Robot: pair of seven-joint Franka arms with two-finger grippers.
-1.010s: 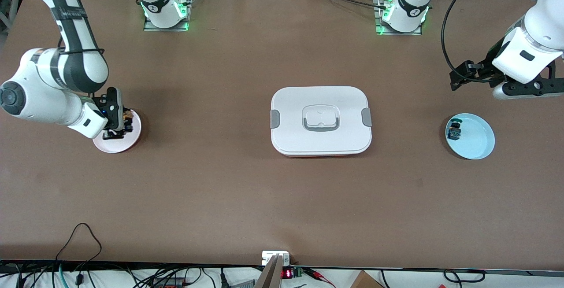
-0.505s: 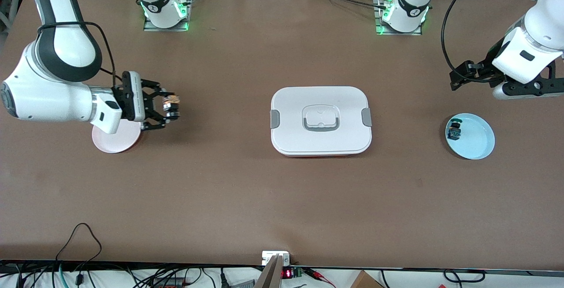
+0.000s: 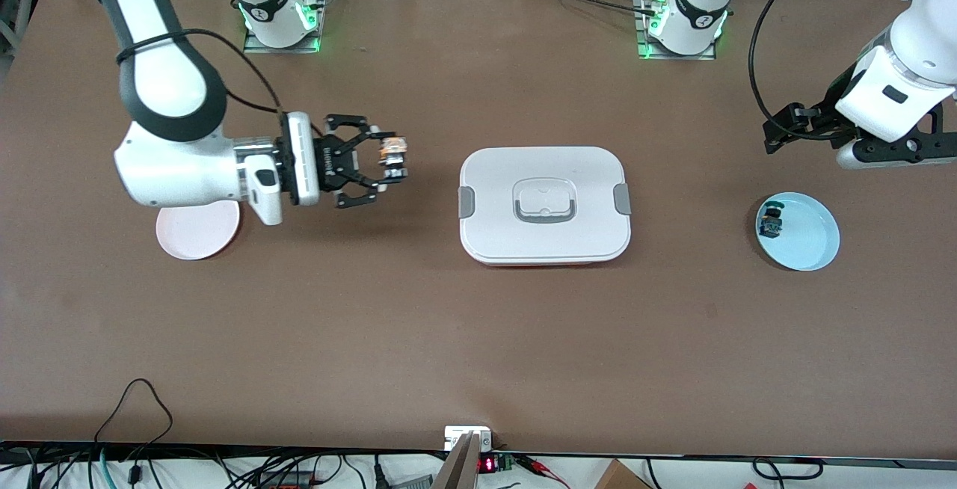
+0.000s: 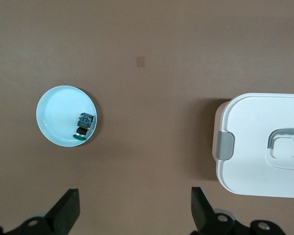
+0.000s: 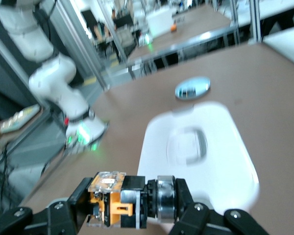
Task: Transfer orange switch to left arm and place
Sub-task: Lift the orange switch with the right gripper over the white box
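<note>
Just beside the box (image 3: 544, 205), toward the right arm's end — right gripper (image 3: 390, 160) airborne, clamped on the orange switch (image 3: 393, 155). Left gripper (image 4: 132, 215) waits, jaws spread wide. Advice: route the handover around the box — keep clamp firm.

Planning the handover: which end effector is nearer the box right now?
Right. The right end effector holds the orange switch beside the box; the left end effector, open, waits above the light blue plate.

The right gripper (image 3: 394, 164) grips the switch (image 3: 393, 158) over the table (image 3: 374, 324), beside the box (image 3: 544, 205). The left gripper (image 3: 774, 136) waits open above the blue plate (image 3: 807, 238).
</note>
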